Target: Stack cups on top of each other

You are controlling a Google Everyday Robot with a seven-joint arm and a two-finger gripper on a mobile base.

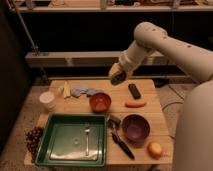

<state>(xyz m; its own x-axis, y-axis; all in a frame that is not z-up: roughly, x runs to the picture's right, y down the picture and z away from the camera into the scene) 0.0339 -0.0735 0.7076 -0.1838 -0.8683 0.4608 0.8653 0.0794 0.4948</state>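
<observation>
The white cup (47,99) stands upright at the table's left edge. The small dark grey metal cup (114,121) sits near the table's middle front, between the green tray and the purple bowl. My gripper (118,77) hangs over the back edge of the table, above and behind the orange-red bowl. It is well apart from both cups, and nothing shows in it.
An orange-red bowl (100,102), a purple bowl (135,128), a carrot (135,104) and a black oblong object (134,91) lie on the wooden table (150,117). A green tray (60,150) holds a fork (87,138). A black-handled tool (123,145), an orange fruit (155,149), grapes (32,139) and a blue cloth (81,91) lie around.
</observation>
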